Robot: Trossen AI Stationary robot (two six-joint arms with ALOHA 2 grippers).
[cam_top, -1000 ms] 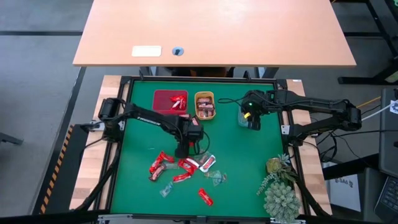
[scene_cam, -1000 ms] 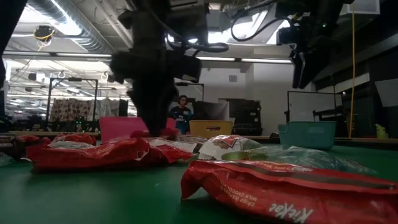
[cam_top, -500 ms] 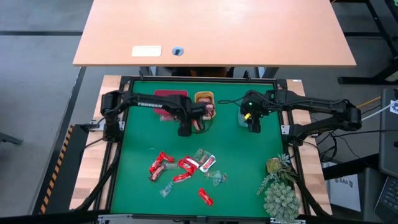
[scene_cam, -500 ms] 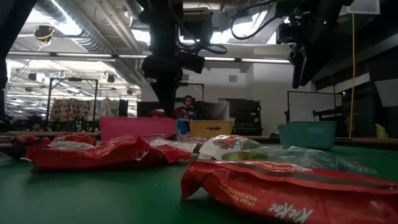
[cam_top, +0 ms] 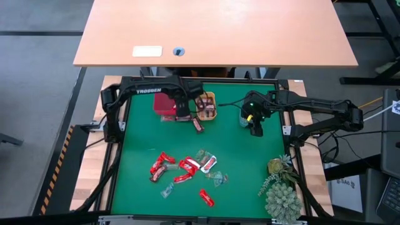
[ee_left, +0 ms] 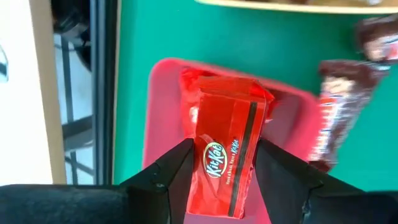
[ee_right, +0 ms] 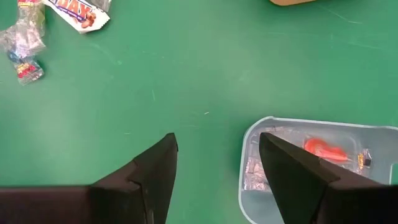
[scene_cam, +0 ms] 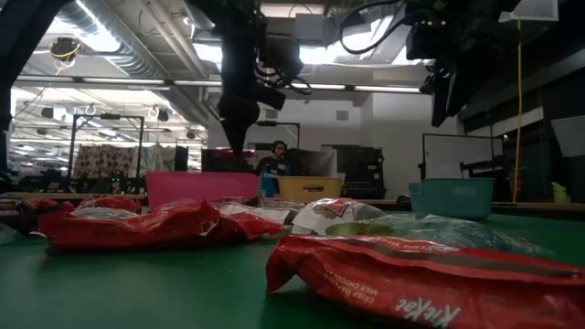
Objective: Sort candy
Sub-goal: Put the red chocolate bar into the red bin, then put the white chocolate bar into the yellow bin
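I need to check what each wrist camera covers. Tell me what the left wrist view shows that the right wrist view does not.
Only the left wrist view: the left gripper shut on a red KitKat over the red tray.

Only the right wrist view: the open right gripper, empty, beside the clear tray of clear-wrapped sweets.

Both: the green mat and loose candy lying on it.

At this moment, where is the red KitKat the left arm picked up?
The red KitKat sits between the left gripper fingers, above the red tray at the mat's far left, beside the orange tray.
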